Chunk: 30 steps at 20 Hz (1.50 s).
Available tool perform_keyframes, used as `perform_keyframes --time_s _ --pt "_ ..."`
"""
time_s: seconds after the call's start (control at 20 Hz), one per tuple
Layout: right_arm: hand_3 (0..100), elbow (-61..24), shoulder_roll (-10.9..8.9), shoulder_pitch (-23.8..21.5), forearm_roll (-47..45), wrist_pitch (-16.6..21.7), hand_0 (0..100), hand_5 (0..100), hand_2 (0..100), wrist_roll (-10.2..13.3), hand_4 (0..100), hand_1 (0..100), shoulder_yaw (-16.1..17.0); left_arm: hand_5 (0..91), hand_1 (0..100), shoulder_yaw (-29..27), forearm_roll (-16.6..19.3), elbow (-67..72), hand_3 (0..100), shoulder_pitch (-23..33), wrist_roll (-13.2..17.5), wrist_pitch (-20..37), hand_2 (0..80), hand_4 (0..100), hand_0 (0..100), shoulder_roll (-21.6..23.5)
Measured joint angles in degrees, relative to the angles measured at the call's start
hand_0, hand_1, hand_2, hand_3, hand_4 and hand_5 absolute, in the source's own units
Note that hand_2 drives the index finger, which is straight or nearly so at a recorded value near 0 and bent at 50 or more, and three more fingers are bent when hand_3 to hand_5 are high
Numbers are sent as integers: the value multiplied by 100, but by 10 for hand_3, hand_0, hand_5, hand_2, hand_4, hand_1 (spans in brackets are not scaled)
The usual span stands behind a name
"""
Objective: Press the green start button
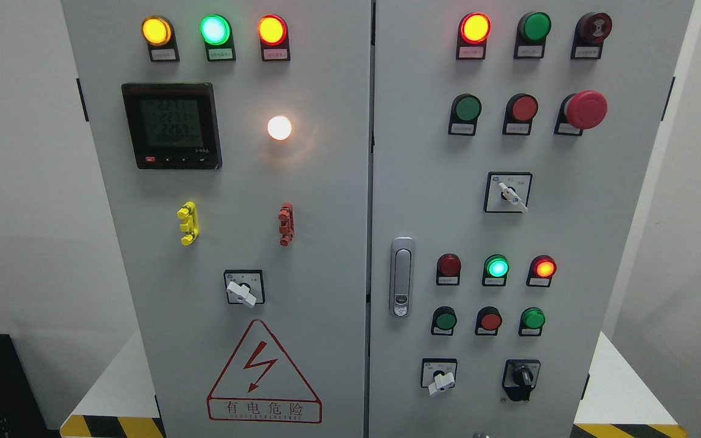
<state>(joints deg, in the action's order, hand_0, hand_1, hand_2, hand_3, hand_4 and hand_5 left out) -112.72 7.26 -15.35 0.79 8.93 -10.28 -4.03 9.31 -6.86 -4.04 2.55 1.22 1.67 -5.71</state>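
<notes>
A tall grey sheet-metal cabinet (326,243) with two smooth matte doors fills the frame, and no robot hand shows anywhere in the head view, so whether its fingers are open or closed cannot be told. Several round green buttons sit on the right door: an unlit one in the upper right of the frame (467,108) beside a flat red button (524,107) and a domed red mushroom stop (585,109), and two more at the lower right (445,319) (532,319) on either side of a red one (490,320); which is the start button cannot be told, the labels being too small. A glowing green lamp (497,267) sits above that lower row. A chrome door latch (402,277) stands at the centre seam. On the left door a black square meter (171,126) has a dark display, with a white round lamp (279,128) lit beside it and a red-edged triangular warning sign (263,375) low down. The cabinet stands on a pale platform (624,389) edged with yellow-black stripes, against plain white walls (22,182).
</notes>
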Motion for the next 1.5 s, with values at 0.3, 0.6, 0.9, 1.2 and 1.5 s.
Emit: perform_keyframes --time_s 0.3,0.6,0.9,1.2,1.5 --pt "102 -37 -5 76 654 287 366 0 0 150 48 240 14 0 556 0 0 0 0 0 0 0 0 0 120 0" --pt "258 -49 -9 194 1729 674 274 0 0 401 188 272 52 0 556 0 0 0 0 0 0 0 0 0 120 0" --pt "446 -63 -6 381 2854 822 216 128 0 651 362 312 194 0 556 0 0 0 0 0 0 0 0 0 120 0" --pt "519 -77 -2 636 3923 844 329 287 0 841 490 317 282 0 556 0 0 0 0 0 0 0 0 0 120 0" --pt "537 -92 0 910 4973 847 422 385 0 1000 546 328 333 0 556 0 0 0 0 0 0 0 0 0 120 0"
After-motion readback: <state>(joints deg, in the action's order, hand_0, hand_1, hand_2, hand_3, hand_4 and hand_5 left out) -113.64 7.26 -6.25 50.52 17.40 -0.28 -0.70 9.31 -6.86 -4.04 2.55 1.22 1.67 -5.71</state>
